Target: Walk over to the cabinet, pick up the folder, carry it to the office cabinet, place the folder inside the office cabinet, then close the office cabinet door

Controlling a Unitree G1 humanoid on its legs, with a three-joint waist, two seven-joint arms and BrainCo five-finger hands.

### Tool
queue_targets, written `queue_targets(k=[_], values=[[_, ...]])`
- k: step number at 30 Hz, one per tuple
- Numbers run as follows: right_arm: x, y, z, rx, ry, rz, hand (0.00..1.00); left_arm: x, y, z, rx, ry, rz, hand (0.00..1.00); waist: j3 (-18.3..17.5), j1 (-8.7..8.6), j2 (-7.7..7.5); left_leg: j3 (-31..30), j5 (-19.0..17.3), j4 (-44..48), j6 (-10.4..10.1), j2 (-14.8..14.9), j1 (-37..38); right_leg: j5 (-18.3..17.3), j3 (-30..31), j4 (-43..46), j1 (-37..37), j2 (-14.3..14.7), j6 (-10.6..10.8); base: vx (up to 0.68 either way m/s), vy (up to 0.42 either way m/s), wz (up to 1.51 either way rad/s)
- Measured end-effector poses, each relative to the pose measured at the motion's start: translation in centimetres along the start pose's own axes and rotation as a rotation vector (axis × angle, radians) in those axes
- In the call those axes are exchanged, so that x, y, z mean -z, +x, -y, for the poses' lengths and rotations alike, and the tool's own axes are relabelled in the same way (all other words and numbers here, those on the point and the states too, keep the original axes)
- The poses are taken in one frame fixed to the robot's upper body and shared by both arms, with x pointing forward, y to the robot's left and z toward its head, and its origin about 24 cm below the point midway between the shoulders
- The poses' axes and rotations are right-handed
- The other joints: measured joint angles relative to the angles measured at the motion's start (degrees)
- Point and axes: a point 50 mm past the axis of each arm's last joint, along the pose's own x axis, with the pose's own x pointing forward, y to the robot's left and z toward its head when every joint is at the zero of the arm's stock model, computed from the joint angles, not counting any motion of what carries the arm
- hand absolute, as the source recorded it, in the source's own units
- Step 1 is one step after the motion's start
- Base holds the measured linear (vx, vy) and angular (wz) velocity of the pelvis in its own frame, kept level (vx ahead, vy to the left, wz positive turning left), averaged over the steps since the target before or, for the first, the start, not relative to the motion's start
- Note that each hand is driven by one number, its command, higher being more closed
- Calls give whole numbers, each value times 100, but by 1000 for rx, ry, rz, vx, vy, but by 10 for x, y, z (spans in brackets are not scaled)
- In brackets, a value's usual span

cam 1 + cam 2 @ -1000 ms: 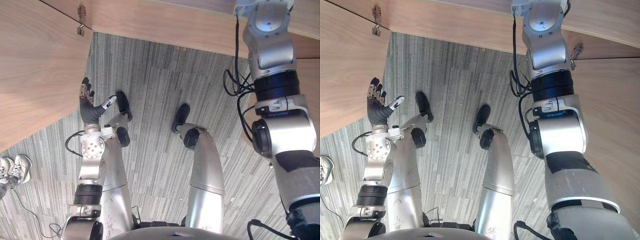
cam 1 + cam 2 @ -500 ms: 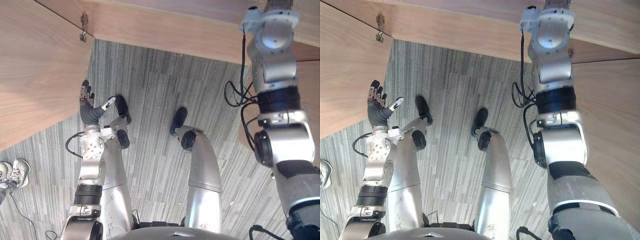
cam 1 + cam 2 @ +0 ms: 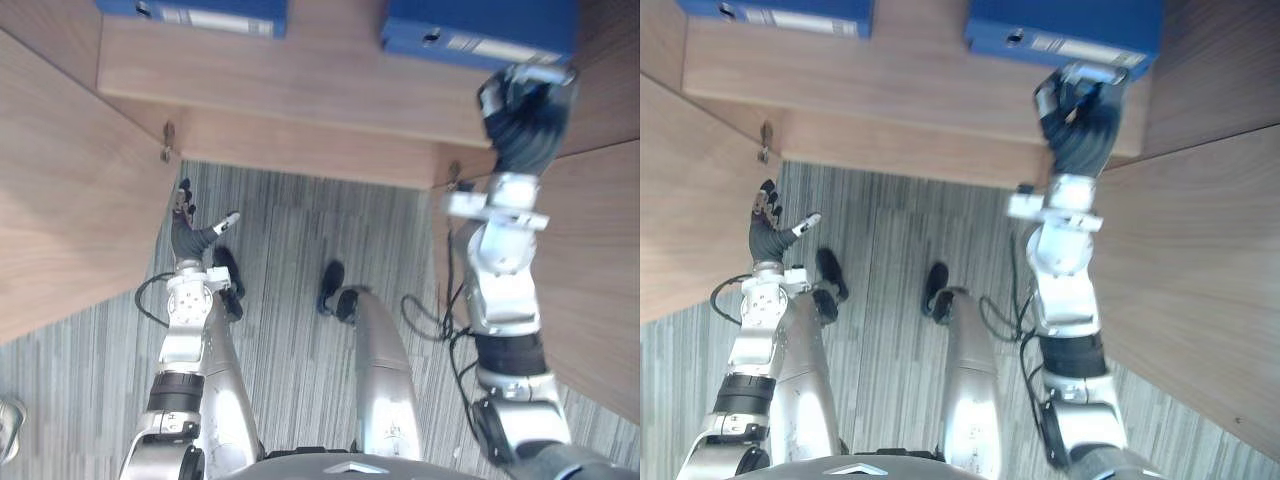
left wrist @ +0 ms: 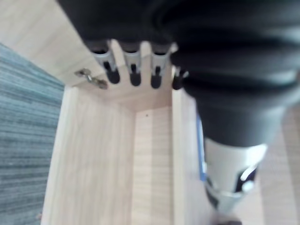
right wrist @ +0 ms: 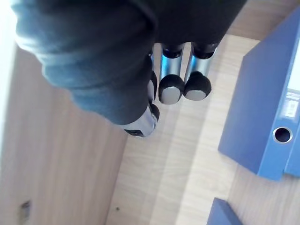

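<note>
Folder [image 3: 480,30]: blue lever-arch type lying flat on the shelf, towards the right side, its spine facing outward with a white label and a round finger hole. Second blue folder [image 3: 190,12]: same build, lying flat on the same shelf towards the left side, well apart from the first. Office cabinet [image 3: 320,80]: light wood, with the left door [image 3: 70,200] and the right door [image 3: 600,260] both standing open to either side, and a metal hinge [image 3: 168,140] on the left door's inner edge
</note>
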Motion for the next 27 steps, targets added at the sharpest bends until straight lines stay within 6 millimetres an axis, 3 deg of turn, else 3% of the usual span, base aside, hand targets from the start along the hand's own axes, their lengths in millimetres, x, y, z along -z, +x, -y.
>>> queue_targets(k=[8, 9, 12, 15, 18, 19, 25, 27], values=[[30, -95, -50, -241, 105, -357, 100, 40, -39, 3, 51, 44, -167, 0, -557, 17, -38, 328, -266, -511, 15, -71, 1559, 229, 62, -1168, 1680, 72, 248, 123, 78, -7], [43, -117, -56, -279, 94, -459, 100, 49, -47, 4, 68, 68, -207, 0, -667, 6, -47, 386, -263, -738, 13, -155, 1859, 296, 62, -1454, 1992, 65, 284, 131, 67, 1], [70, -154, -60, -353, 38, -646, 100, 67, -61, 8, 117, 120, -281, 0, -860, 10, -57, 491, -161, -1202, -4, -344, 2326, 498, 120, -1969, 2420, 58, 346, 124, 64, -3], [105, -205, -52, -406, -51, -911, 100, 88, -79, 10, 173, 180, -373, 0, -1029, -66, -45, 660, 212, -2130, -6, -647, 2981, 935, 180, -2972, 3044, 70, 427, 130, 37, -2], [118, -236, -41, -400, -101, -1062, 100, 98, -87, 5, 184, 204, -422, 0, -1068, -106, -29, 758, 440, -2691, -10, -790, 3411, 1265, 187, -3647, 3510, 109, 447, 106, 28, -8], [121, -246, -35, -391, -119, -1110, 0, 101, -89, 4, 184, 210, -436, 0, -1100, -117, -29, 793, 510, -2875, -15, -843, 3572, 1375, 200, -3879, 3681, 119, 457, 86, 23, -10], [121, -321, 1, -312, -200, -1448, 0, 129, -123, -9, 194, 269, -591, 0, -1591, -207, 48, 958, 863, -3870, -59, -1105, 4495, 1643, 336, -4586, 4354, 118, 446, 21, 21, -12], [119, -335, 10, -286, -225, -1517, 0, 139, -136, -13, 197, 284, -653, 0, -1703, -239, 80, 958, 987, -4251, -70, -1211, 4763, 1638, 433, -4659, 4414, 120, 412, -31, 36, -32]])
